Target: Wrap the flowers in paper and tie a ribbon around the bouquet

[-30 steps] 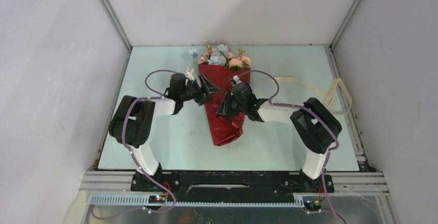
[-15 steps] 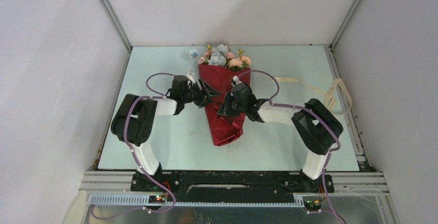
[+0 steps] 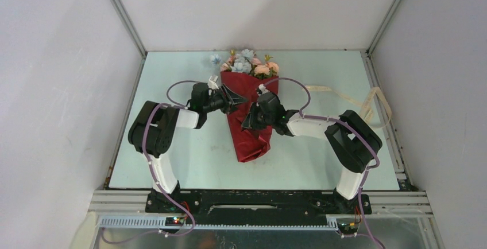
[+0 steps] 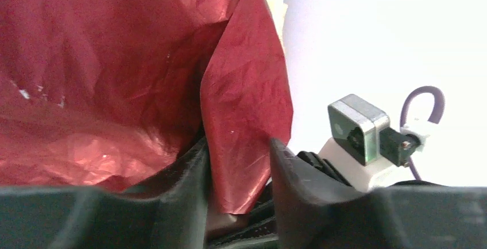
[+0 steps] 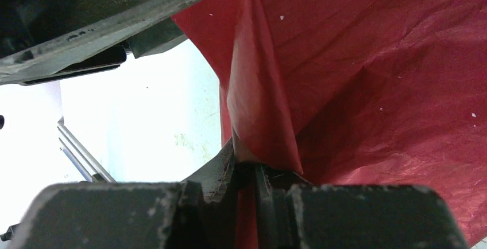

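So the pale green table (image 3: 184, 163) takes up most of the overhead view, with both arms reaching in from the near edge toward the middle.

The paper (image 3: 250, 137) is the next biggest thing. It's already rolled into a red cone lying at mid-table, wide end toward the back wall, narrow end pointing at the arm bases. It looks crinkly up close in both wrist cams.

The flowers (image 3: 248, 63) stick out of the wide end, pink heads and pale blue clusters bunched together at the far side of the table. Stems are hidden inside the wrap.

The ribbon (image 3: 327, 89) lies loose on the table's right side, curling toward the right edge, well apart from the cone.

Now the claws. The left gripper (image 4: 238, 174) is at the cone's upper left edge. Its fingers stand apart with a loose flap of the red sheet hanging between them, not pinched as far as I can see. The right gripper (image 5: 246, 171) is on the cone's right side, fingers nearly together and clamped on a raised fold of the wrap.
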Tool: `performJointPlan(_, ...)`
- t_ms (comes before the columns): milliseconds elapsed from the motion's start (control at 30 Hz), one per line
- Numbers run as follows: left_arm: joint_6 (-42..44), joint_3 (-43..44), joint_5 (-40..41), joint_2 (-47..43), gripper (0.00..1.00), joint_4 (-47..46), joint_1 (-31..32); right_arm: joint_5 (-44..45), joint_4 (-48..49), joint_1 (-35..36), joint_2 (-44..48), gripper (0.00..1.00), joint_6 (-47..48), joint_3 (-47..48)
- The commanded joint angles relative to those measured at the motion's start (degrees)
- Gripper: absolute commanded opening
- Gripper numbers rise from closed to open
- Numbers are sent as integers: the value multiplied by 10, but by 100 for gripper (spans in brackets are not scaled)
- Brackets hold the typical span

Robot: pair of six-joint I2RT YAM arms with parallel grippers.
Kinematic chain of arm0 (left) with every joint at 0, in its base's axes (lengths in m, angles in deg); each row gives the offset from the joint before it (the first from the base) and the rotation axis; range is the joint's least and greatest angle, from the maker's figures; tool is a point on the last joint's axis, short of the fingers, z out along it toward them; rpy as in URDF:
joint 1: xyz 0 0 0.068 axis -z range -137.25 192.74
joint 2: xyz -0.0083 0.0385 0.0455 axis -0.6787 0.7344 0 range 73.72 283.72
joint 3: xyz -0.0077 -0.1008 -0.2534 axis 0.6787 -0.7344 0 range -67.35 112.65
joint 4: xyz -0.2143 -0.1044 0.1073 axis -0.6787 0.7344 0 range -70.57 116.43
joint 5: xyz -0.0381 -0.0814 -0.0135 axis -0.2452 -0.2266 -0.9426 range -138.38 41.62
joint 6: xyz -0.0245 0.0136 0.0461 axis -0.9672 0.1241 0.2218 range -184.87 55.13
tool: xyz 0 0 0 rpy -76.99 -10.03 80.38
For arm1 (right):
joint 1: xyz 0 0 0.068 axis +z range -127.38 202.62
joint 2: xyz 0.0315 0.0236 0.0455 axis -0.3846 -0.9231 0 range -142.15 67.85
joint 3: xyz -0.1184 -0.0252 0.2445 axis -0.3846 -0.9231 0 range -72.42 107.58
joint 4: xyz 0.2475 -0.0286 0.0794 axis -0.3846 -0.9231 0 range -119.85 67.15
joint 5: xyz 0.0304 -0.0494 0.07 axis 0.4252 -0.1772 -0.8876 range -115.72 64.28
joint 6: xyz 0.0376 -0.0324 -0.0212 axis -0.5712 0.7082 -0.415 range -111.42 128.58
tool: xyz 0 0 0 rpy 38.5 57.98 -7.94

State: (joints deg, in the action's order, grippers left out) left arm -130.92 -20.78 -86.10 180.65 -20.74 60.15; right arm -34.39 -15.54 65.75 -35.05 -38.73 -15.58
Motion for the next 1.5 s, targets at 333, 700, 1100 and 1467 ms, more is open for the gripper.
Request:
performJointPlan(333, 144, 74, 68, -61, 0, 203, 4, 24, -81, 8, 84, 41, 80, 21)
performJointPlan(700, 219, 169, 95, -54, 0, 338, 1, 228, -214, 107, 183, 82, 242, 2)
performJointPlan(1100, 221, 184, 93, -43, 0, 347, -2, 454, -240, 215, 234, 87, 108, -109)
performJointPlan(1467, 221, 187, 92, -45, 0, 350, -11, 477, -179, 235, 164, 63, -57, -157)
